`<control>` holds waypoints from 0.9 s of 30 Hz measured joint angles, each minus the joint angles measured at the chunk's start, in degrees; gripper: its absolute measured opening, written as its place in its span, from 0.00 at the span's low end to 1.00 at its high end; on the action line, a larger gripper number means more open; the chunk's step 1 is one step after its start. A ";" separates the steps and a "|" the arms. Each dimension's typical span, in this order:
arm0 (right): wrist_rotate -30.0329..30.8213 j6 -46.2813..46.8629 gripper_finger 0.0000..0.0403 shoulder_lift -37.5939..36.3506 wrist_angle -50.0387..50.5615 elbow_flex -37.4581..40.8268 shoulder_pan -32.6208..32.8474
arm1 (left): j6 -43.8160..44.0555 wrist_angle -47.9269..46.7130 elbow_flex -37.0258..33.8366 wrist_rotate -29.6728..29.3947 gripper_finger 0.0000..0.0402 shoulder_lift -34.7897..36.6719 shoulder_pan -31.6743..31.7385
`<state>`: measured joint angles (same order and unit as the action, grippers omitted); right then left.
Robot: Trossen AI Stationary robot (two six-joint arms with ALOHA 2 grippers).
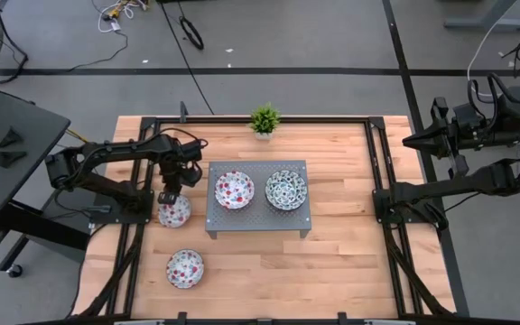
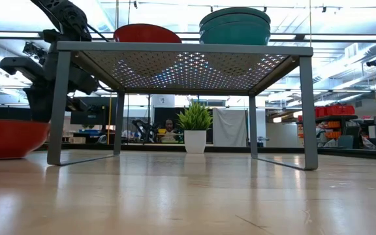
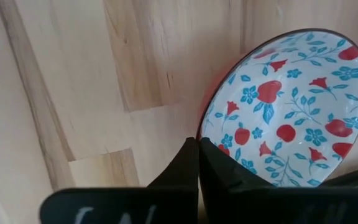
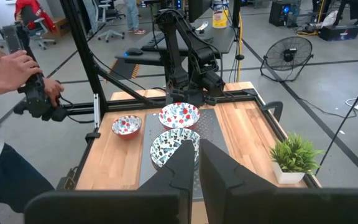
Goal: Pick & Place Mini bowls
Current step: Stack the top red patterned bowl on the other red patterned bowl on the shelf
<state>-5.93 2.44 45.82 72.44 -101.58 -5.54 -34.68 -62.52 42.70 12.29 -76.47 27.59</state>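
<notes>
A red-flowered mini bowl lies on the wood just left of the grey perforated stand. My left gripper is over the bowl's far edge and shut on it. A second red-flowered bowl rests on the wood nearer the front edge. On the stand sit a red-flowered bowl and a blue-green patterned bowl. My right gripper is shut on nothing, raised beyond the table's right side. My left gripper pinches the red-flowered bowl's rim between its two fingers, one finger inside the bowl and one outside. The fingers come from above, pointing steeply down. I cannot tell whether the bowl's base rests on the wood.
A small green potted plant stands at the far edge behind the stand. Black frame rails run along the table's sides. Bare wood lies in front of and right of the stand. A person's hands hold a device beyond the table.
</notes>
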 joint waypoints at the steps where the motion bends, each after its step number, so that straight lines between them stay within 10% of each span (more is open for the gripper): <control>1: 0.01 0.00 0.07 0.00 0.02 0.00 0.00 | 0.01 -0.32 0.04 0.00 0.00 -0.02 0.00; 27: 0.02 0.00 0.07 0.00 0.00 0.00 0.00 | -0.45 -4.77 6.93 1.48 0.00 0.04 2.25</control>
<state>-5.92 2.44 45.82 72.45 -101.58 -5.54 -35.14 -67.28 49.63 13.78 -76.42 29.85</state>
